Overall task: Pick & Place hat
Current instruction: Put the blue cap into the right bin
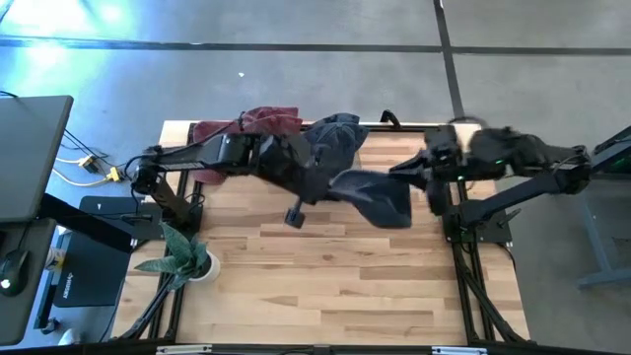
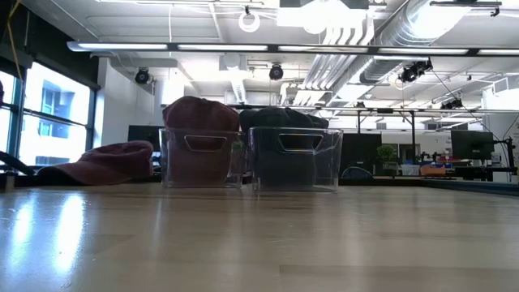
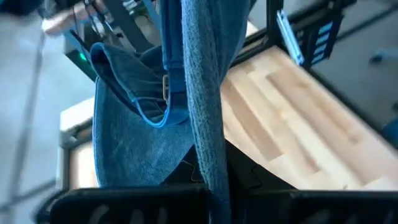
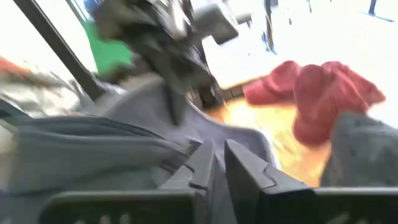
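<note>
A dark blue denim hat [image 1: 380, 197] hangs in the air over the middle of the table, between my two arms. My left gripper [image 1: 320, 182] comes from the table's left and is shut on the hat's left end. The left wrist view shows the hat's strap and buckle [image 3: 165, 87]. My right gripper [image 1: 419, 176] stands at the hat's right end, with blue-grey cloth [image 4: 124, 149] right in front of it. Neither gripper shows in the low view. My left gripper pinches a narrow fold of the denim hat [image 3: 208, 149] between its two shut fingers, coming from the table's left and slanting a little downward. The hat is lifted clear of the table and spreads out beyond the fingers, with its strap side hanging slack.
Two clear bins stand side by side at the far edge, one [image 2: 203, 158] with red hats and one [image 2: 296, 158] with dark hats. Another red hat [image 2: 105, 162] lies on the table left of the bins. A small potted plant [image 1: 182, 258] stands near the left edge.
</note>
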Robot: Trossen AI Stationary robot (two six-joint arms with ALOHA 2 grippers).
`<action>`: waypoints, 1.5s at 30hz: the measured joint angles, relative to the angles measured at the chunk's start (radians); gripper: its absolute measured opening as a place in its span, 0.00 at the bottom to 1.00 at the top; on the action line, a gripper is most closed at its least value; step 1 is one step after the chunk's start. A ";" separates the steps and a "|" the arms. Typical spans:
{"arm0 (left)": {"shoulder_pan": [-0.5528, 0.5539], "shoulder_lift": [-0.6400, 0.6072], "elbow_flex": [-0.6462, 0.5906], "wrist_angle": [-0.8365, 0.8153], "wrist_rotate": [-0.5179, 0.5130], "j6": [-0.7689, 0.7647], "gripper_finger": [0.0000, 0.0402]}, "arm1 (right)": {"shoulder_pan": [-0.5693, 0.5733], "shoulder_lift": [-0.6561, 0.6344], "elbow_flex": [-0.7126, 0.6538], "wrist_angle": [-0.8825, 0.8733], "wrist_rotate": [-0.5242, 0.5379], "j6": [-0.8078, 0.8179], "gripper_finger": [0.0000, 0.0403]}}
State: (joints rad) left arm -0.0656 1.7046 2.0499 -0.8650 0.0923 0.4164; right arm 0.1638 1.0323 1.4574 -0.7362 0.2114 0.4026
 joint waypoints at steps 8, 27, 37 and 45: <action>0.133 -0.015 0.001 -0.006 0.187 -0.159 0.00 | 0.000 -0.129 0.000 0.067 -0.086 0.000 0.34; 0.229 -0.129 -0.332 0.298 0.391 -0.347 0.00 | 0.001 -0.104 0.000 -0.248 -0.207 -0.173 0.49; 0.229 -0.147 -0.329 0.343 0.362 -0.351 0.00 | 0.001 0.027 0.000 -0.248 -0.218 -0.275 0.54; 0.229 -0.148 -0.328 0.332 0.349 -0.351 0.00 | 0.000 0.001 0.000 -0.214 -0.281 -0.147 0.55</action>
State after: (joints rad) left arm 0.1635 1.5566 1.7214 -0.5331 0.4413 0.0658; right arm 0.1642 1.0338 1.4570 -0.9498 -0.0696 0.2553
